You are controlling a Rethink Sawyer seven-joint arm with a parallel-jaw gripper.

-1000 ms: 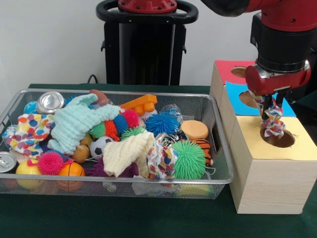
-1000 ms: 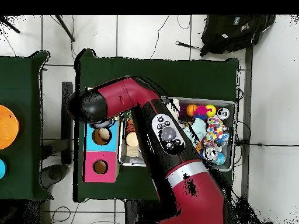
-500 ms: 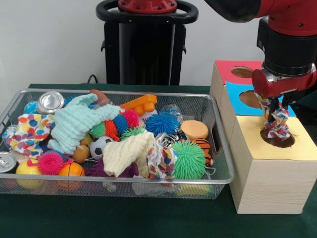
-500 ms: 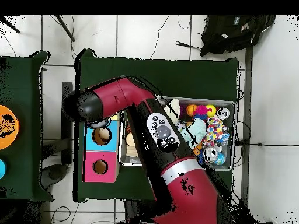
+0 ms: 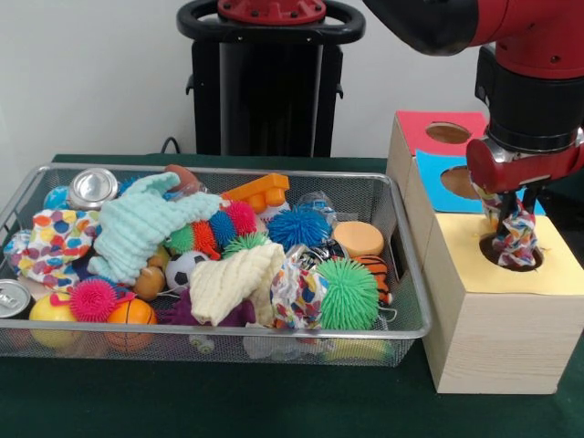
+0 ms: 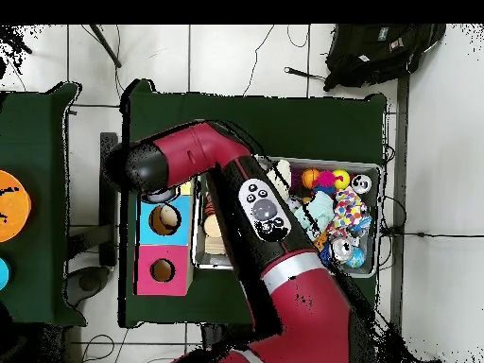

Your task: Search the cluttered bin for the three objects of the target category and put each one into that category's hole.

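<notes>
Gripping a patterned cloth scrap [image 5: 516, 239], the gripper [image 5: 513, 205] hangs over the yellow hole [image 5: 512, 253], the cloth's lower end dipping into it. Blue hole [image 5: 461, 182] and red hole [image 5: 448, 133] lie toward 11 o'clock. The wire bin [image 5: 407, 274] of toys sits at 9 o'clock.

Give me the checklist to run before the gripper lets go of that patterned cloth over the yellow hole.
1. Grip: gripper shut on the patterned cloth: ok.
2. Alignment: cloth hangs over the yellow section's hole: ok.
3. Depth: cloth's lower end at or just inside the hole; how far in: cannot tell.
4. Snag: cloth bunched near the hole's rim; clean drop: cannot tell.
5. Blue hole and red hole clear of the cloth: ok.
6. More cloths left in the wire bin, such as the cream cloth: ok.
</notes>
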